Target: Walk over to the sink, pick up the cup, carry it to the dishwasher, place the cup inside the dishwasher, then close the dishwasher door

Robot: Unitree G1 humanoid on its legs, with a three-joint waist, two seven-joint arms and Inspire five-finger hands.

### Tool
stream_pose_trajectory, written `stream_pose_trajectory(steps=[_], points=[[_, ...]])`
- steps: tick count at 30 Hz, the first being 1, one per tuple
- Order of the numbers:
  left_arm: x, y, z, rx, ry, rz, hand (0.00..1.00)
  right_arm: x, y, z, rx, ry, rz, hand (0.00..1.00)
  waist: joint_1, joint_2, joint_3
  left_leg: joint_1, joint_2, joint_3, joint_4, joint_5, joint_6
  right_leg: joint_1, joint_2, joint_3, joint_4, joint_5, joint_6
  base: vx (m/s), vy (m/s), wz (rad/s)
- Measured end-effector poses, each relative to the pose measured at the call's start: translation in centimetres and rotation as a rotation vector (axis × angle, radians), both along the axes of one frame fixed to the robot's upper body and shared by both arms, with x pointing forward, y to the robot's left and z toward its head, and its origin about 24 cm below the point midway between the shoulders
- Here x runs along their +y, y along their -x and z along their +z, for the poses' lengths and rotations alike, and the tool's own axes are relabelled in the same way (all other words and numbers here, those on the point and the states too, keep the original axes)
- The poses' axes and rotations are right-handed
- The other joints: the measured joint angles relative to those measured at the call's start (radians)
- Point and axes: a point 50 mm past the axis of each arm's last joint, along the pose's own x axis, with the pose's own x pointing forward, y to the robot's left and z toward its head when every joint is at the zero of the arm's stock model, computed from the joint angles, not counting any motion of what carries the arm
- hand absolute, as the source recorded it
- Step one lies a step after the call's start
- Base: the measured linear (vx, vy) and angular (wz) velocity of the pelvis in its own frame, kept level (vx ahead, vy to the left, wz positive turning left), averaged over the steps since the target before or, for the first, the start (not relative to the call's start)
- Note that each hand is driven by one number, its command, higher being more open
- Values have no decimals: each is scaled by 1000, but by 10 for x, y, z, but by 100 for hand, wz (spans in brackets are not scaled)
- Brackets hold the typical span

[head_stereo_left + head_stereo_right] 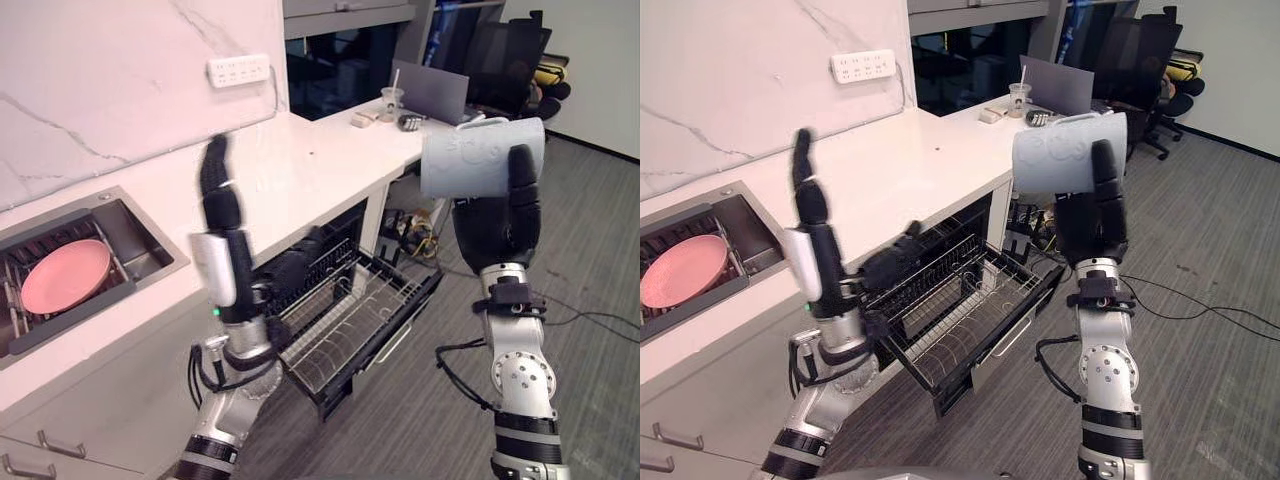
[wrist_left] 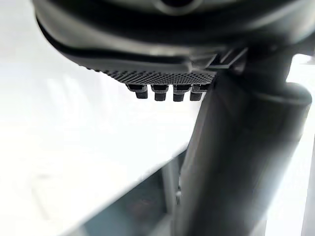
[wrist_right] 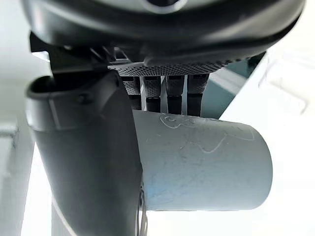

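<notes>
My right hand [image 1: 505, 225] is raised to the right of the counter, shut on a grey-blue cup [image 1: 480, 155] that lies on its side above the palm. In the right wrist view the cup [image 3: 206, 167] sits between the thumb and the curled fingers [image 3: 167, 88]. The dishwasher's wire rack [image 1: 350, 320] is pulled out under the counter, below and left of the cup. My left hand [image 1: 222, 215] stands upright in front of the counter, open, with straight fingers [image 2: 162, 91] holding nothing.
The sink [image 1: 140, 240] at the left holds a pink plate [image 1: 65, 275]. The white counter [image 1: 300, 165] runs back to a plastic cup with a straw [image 1: 391, 100] and a laptop [image 1: 432, 92]. Office chairs [image 1: 520, 70] stand beyond. Grey carpet [image 1: 590, 260] lies to the right.
</notes>
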Motion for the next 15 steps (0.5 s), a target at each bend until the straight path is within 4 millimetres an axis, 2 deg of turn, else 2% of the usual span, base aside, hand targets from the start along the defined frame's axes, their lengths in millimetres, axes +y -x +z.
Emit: stream_pose_trajectory(steps=[1,3,5,6,9,14,15], points=[[7,1,-8,43,38,31,100,-2,1,-3,21,46,-12,0,4,-1,1,-1,0,-3,0,0,0,0,0,-2,0,0,0,-24,-17,14],[31,14,-41,218,119,143,100,-13,7,-17,119,235,-45,0,19,-13,8,-12,-1,-22,-1,3,-1,0,-1,-18,0,-4,-1,-18,-15,22],[40,25,-58,315,136,185,100,-18,6,-28,186,326,-39,0,24,-24,15,-20,-2,-35,-1,4,-3,-2,-1,-29,0,-5,-1,-18,-15,26],[44,37,-76,414,143,207,100,-22,4,-39,248,402,-31,0,35,-29,14,-33,-5,-48,-1,7,-3,-7,-3,-44,0,-7,0,-13,-12,27],[42,37,-76,430,76,139,100,-29,2,-56,350,531,-24,0,69,-29,14,-48,-7,-70,-1,16,1,-8,-4,-64,0,-9,0,2,-11,25],[37,33,-74,444,-1,36,100,-34,-7,-72,463,610,3,0,82,-29,14,-84,-11,-129,0,30,-3,-13,-3,-123,0,-18,0,0,-22,35],[35,32,-74,452,-36,4,100,-36,-8,-73,481,632,4,0,95,-29,14,-91,-11,-139,0,33,-4,-14,-2,-133,0,-19,-1,-8,-22,27]])
